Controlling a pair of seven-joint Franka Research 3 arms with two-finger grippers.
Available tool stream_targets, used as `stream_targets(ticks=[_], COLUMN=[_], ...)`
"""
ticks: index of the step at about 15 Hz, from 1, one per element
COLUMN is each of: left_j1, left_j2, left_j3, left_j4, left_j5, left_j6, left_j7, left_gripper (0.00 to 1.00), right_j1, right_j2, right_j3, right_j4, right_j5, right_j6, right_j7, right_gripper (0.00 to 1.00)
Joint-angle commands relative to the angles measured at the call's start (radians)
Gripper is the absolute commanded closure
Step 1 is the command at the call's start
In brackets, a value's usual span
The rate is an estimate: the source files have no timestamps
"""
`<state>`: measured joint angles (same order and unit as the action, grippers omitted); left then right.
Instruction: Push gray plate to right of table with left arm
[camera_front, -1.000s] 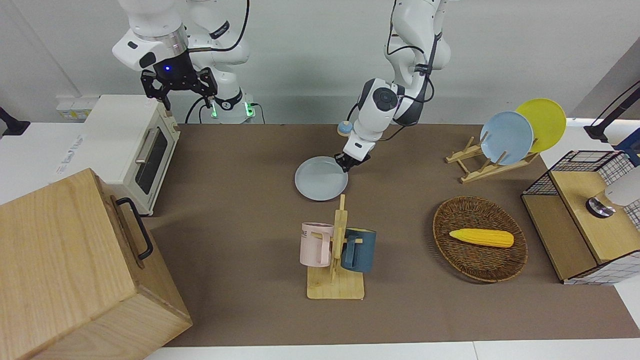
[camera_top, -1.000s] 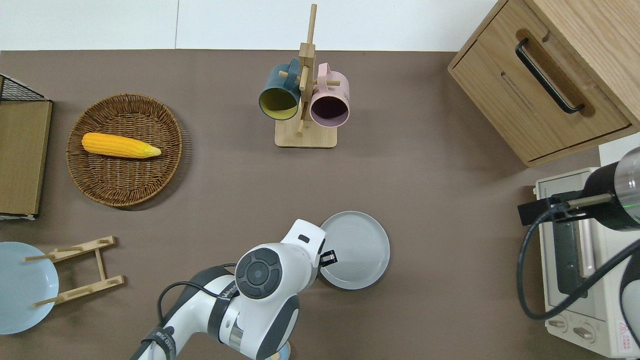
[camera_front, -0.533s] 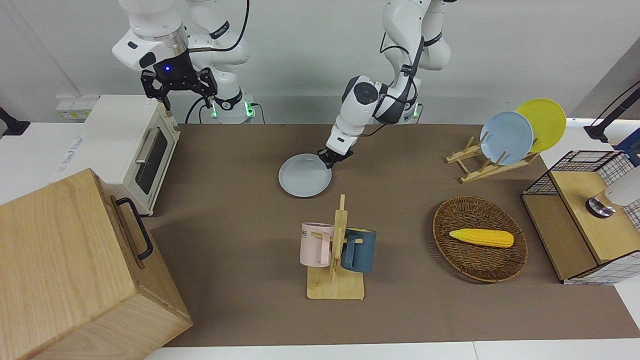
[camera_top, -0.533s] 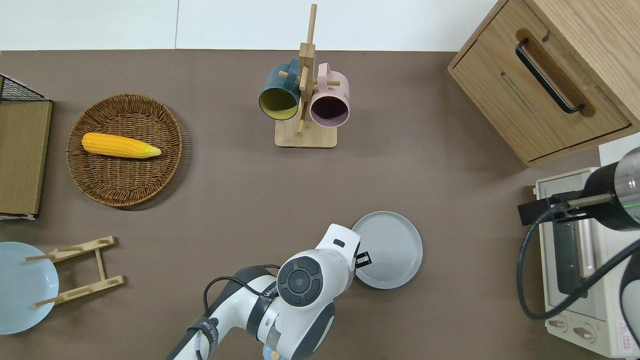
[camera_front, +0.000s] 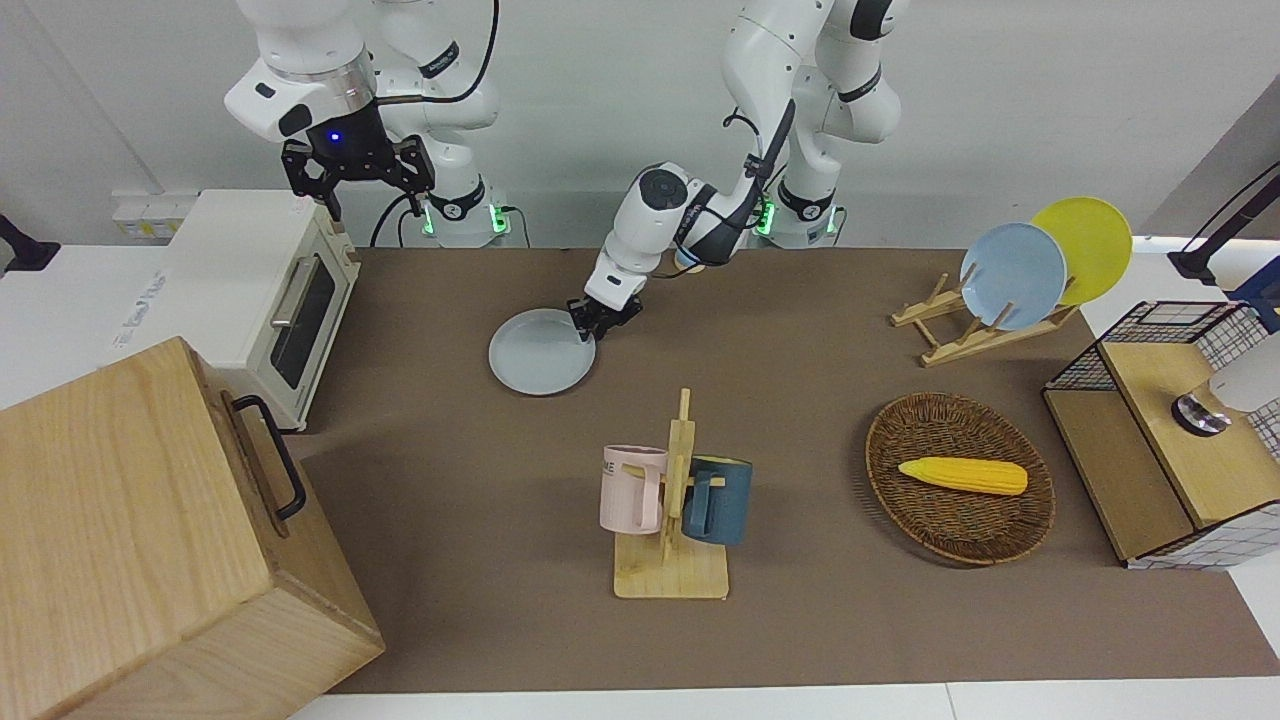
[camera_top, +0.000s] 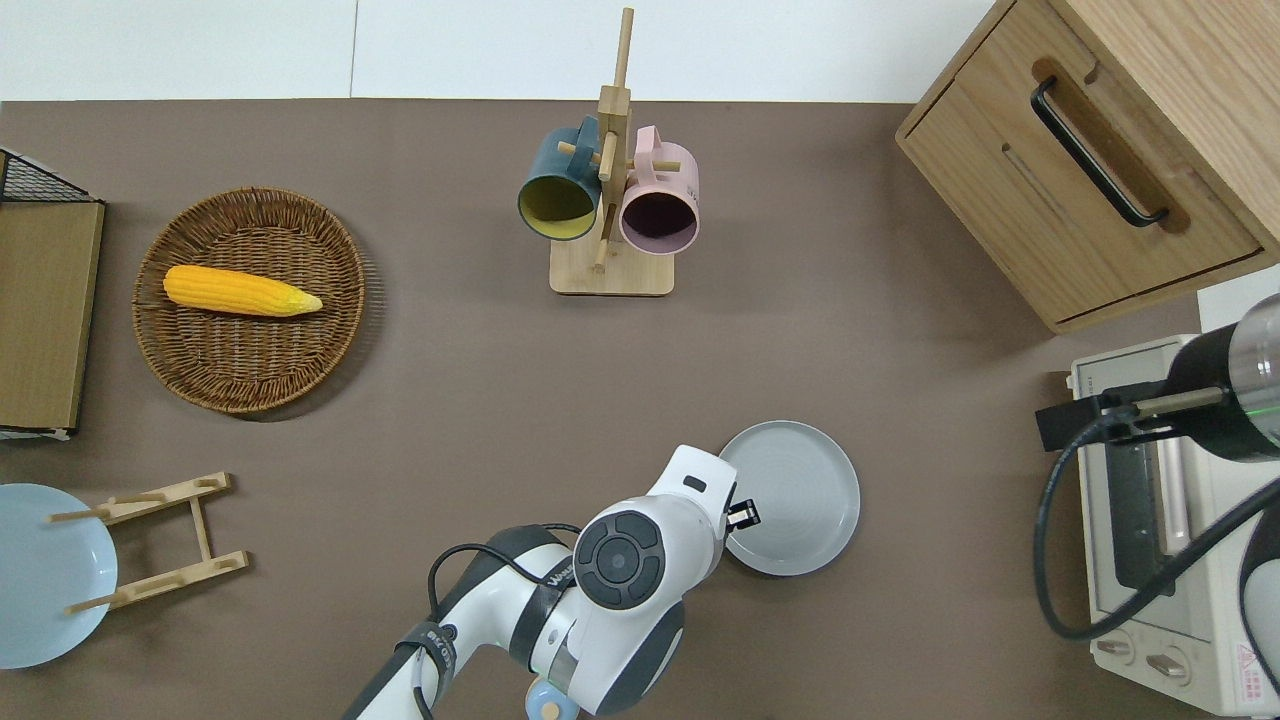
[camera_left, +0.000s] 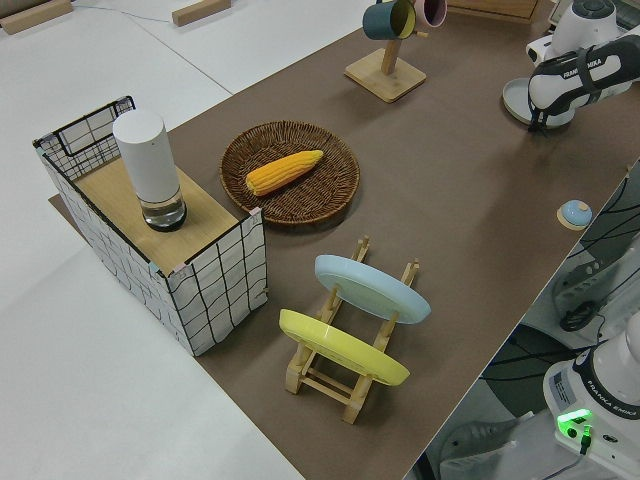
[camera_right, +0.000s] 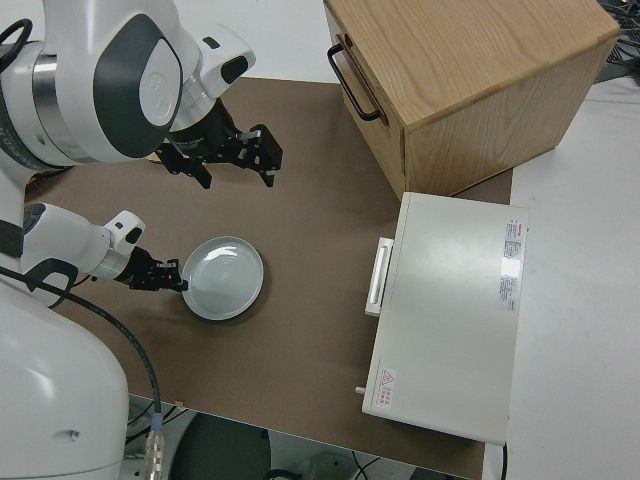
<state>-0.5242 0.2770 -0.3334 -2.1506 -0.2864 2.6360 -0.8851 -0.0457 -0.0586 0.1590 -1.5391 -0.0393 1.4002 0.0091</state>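
The gray plate (camera_front: 540, 352) lies flat on the brown table (camera_front: 450, 560), about midway between the mug stand and the toaster oven and nearer to the robots than the stand. It also shows in the overhead view (camera_top: 795, 495) and the right side view (camera_right: 225, 277). My left gripper (camera_front: 590, 322) is low at the table, against the plate's rim on the side toward the left arm's end, as the overhead view (camera_top: 742, 514) shows. My right gripper (camera_front: 358, 190), with a blue light above it, is open, empty and parked.
A wooden mug stand (camera_front: 672, 560) holds a pink and a dark blue mug. A white toaster oven (camera_front: 270, 290) and a wooden cabinet (camera_front: 150, 540) stand at the right arm's end. A wicker basket (camera_front: 940, 535) with corn, a plate rack (camera_front: 960, 335) and a wire crate (camera_front: 1150, 420) stand toward the left arm's end.
My left gripper has slid the gray plate across the table toward the right arm's end, staying against its rim. The right arm has not moved.
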Motion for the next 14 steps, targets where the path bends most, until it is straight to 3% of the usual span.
stream_targets(ticks=[1,3,6,8,11,14], left_j1=[-0.005,0.004,0.032,0.076,0.214,0.341], left_j2=[-0.004,-0.044,-0.094,-0.14,-0.229,-0.274], left_j3=[0.019,0.022,0.043,0.045,0.045,0.045], left_j4=[0.015,0.017,0.027,0.031,0.038,0.064], left_j5=[0.066,0.075,0.208,0.243,0.239,0.237], left_j6=[-0.01,-0.062,-0.18,-0.258,-0.396,-0.503], left_j7=[-0.04,-0.032,-0.023,0.014,0.214,0.406], left_gripper=[0.01,0.0,0.0,0.0,0.0,0.0], right_j1=[-0.008,-0.008,-0.008,-0.008,-0.008,-0.008], right_j2=[-0.01,-0.01,-0.01,-0.01,-0.01,-0.01], right_j3=[0.005,0.005,0.005,0.005,0.005,0.005], right_j4=[-0.004,-0.004,-0.004,-0.004,-0.004,-0.004], right_j5=[0.001,0.001,0.001,0.001,0.001,0.001], right_j6=[-0.012,-0.012,-0.012,-0.012,-0.012,-0.012], right_j7=[-0.008,-0.008,-0.008,-0.008,-0.008,-0.008], right_gripper=[0.005,0.005,0.005,0.005,0.005,0.005])
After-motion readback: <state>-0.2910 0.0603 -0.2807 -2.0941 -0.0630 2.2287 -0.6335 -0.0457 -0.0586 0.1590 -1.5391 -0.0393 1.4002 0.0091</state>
